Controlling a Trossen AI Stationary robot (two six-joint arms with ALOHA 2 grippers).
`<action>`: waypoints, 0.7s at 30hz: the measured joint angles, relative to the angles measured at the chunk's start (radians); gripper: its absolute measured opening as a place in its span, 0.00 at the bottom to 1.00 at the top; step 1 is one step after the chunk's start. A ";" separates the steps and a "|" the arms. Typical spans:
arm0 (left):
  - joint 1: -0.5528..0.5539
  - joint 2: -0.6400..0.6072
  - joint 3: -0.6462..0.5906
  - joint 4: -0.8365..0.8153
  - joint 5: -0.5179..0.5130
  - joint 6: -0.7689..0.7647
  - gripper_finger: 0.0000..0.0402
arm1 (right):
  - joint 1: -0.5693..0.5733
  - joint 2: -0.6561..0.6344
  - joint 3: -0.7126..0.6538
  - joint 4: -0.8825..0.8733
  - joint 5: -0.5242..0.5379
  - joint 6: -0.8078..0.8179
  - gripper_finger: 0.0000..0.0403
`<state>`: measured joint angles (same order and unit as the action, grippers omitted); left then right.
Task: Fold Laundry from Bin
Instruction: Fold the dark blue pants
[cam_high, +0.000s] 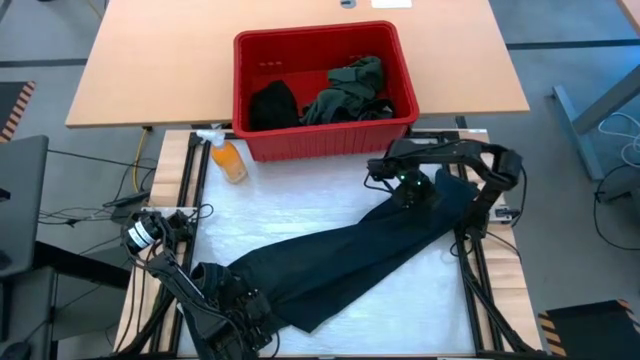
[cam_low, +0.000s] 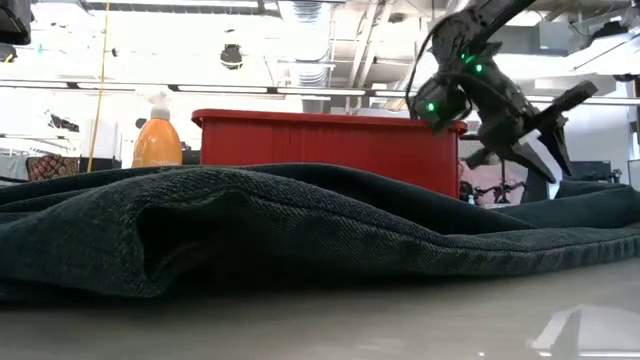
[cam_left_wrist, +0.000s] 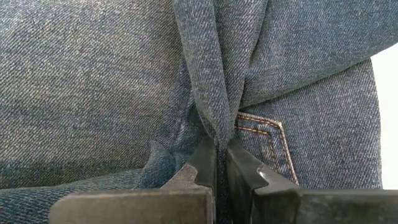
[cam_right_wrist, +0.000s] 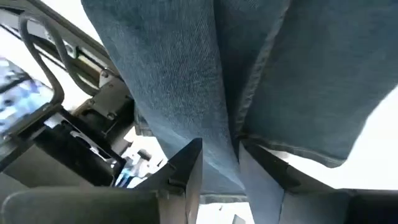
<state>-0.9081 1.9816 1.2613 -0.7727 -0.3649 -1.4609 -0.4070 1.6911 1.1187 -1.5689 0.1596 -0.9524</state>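
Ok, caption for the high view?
The left gripper pinches outstretched dark trousers before the red bin, the right gripper open above them.

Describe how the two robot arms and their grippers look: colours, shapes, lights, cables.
Both arms are matte black, built of jointed angular links. The right arm shows small green lights near its wrist and black cables alongside. The left gripper has flat dark-grey fingers with stepped inner edges; the right gripper has similar wedge-shaped dark fingers.

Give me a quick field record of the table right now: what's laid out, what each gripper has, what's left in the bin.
laid out: dark denim trousers, stretched diagonally across the white table
left gripper: shut on a trouser fold, near table corner
right gripper: open and empty above the trousers' far end
bin: bright red rectangular plastic tub, holding an olive-green garment and a black cloth
beside bin: orange spray bottle
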 joint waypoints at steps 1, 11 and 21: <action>0.000 0.000 0.000 0.000 0.000 0.000 0.00 | -0.005 0.002 -0.015 0.000 0.000 -0.001 0.33; -0.001 0.000 0.000 -0.004 -0.012 -0.002 0.00 | 0.007 -0.014 -0.203 -0.001 0.034 -0.076 0.14; -0.004 -0.132 -0.005 -0.166 -0.111 -0.001 0.00 | 0.027 -0.145 -0.200 -0.002 0.035 -0.032 0.05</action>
<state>-0.9119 1.8492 1.2564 -0.9392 -0.4755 -1.4620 -0.3798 1.5459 0.9191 -1.5711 0.1946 -0.9841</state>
